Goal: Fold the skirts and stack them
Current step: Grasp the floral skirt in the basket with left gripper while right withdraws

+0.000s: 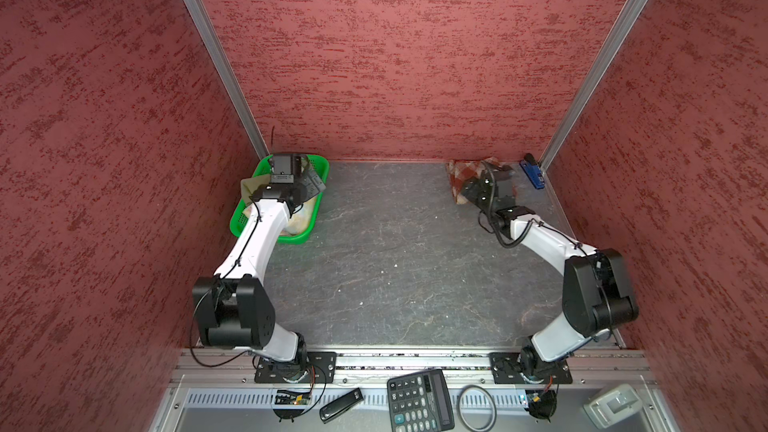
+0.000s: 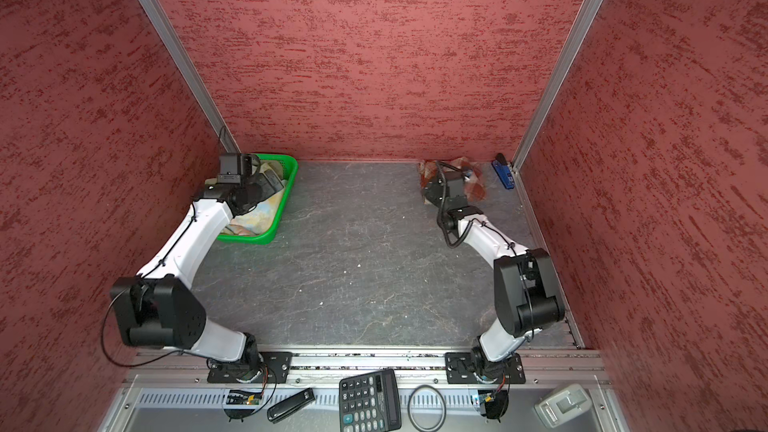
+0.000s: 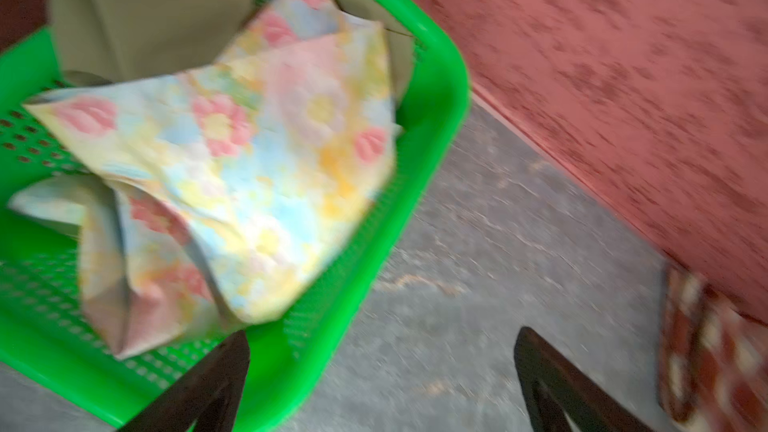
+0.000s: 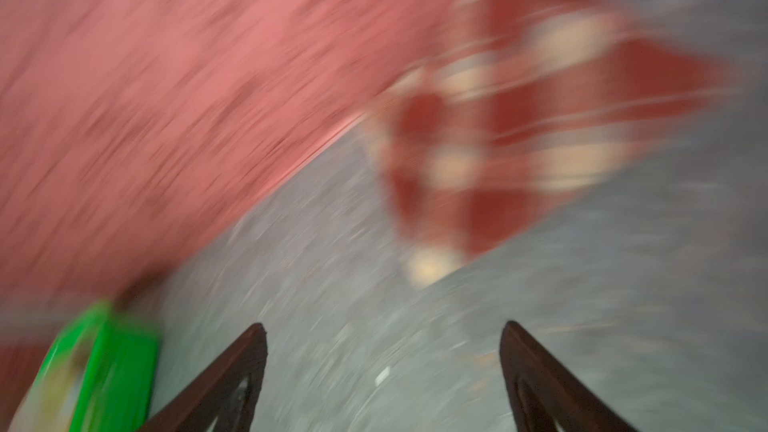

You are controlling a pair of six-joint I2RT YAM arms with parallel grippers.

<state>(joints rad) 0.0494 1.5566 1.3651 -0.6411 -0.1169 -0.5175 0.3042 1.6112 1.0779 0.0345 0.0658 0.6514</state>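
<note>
Clearly both hands are released: the left hand [image 3: 382,334] hovers over the green basket [image 3: 440,89], where the floral skirt [image 3: 249,160] lies crumpled partly over the olive skirt [image 3: 137,14]. The right hand [image 4: 384,325] hangs empty near the plaid skirt [image 4: 519,118] on the table [image 1: 395,263] (far corner). The cloth is probably light and floppy, so pinch a hem corner.

The dark grey, marbled table [image 1: 395,251] carries three things along its far edge. A green mesh basket [image 1: 297,238] sits in the far left corner. A red-brown and cream plaid skirt [image 1: 457,178] lies toward the far right. A blue stapler [image 1: 533,175] lies near it in the corner.
</note>
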